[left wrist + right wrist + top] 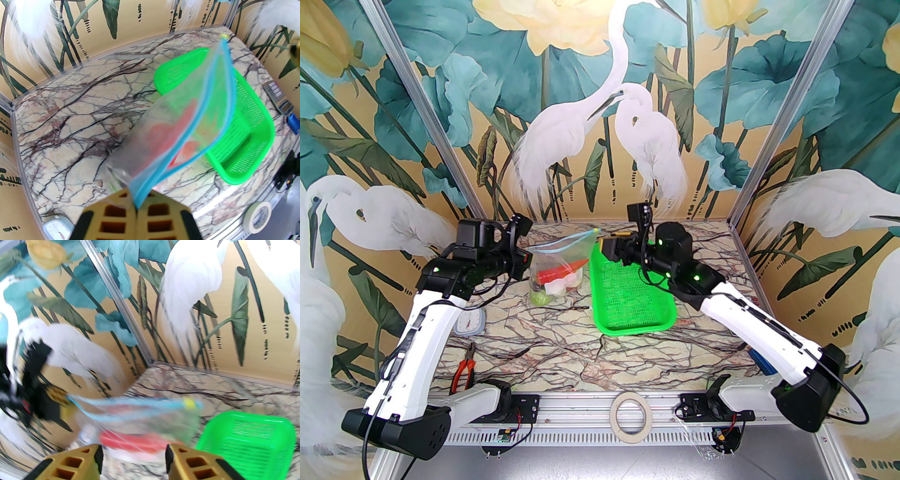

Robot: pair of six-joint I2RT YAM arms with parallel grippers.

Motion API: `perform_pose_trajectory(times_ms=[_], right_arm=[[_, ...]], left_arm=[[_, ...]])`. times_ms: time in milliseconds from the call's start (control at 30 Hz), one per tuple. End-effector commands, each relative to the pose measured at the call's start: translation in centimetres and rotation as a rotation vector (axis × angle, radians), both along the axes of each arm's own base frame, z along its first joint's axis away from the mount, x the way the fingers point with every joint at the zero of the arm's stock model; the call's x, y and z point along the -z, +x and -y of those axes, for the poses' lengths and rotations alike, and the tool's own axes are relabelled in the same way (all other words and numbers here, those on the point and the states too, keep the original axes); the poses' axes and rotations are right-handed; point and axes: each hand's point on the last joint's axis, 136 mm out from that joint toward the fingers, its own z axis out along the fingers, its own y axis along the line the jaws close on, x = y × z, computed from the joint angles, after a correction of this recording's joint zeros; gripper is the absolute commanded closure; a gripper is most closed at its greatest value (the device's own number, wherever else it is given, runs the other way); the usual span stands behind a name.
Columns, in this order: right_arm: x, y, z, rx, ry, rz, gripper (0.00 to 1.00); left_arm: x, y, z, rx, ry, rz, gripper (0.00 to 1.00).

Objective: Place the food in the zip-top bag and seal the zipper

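The clear zip-top bag hangs upright left of the basket, its bottom on the table. Inside lies the food: a red piece, a white piece and a leafy green. The light-blue zipper runs along the top, its two strips parted, with a yellow slider tab at the right end. My left gripper is shut on the zipper's left end. My right gripper is open beside the slider end, touching nothing; the bag is blurred there.
An empty green mesh basket lies right of the bag. A small white scale and orange pliers sit near the left arm, a tape roll on the front rail, a blue object under the right arm.
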Motion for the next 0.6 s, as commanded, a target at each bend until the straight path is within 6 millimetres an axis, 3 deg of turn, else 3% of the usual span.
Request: perform_pose_trajectory(times_ms=[0,267,433,567], right_arm=[[2.4,0.8,1.1,0.001,-0.104,0.083,0.47],[6.1,4.2,1.0,-0.153,0.020,0.095,0.39],[7.3,5.4,-1.4,-0.302,0.103,0.094,0.36],[8.3,7.4,-2.6,-0.320,0.138,0.113,0.34]], left_arm=[[-1.3,0.1,0.5,0.044,-0.082,-0.005,1.00],[0.9,1.4,-0.5,0.004,-0.066,-0.074,1.00],[1.2,1.5,-1.0,-0.008,-0.046,-0.073,1.00],[1.4,1.5,-1.2,-0.015,-0.038,-0.075,1.00]])
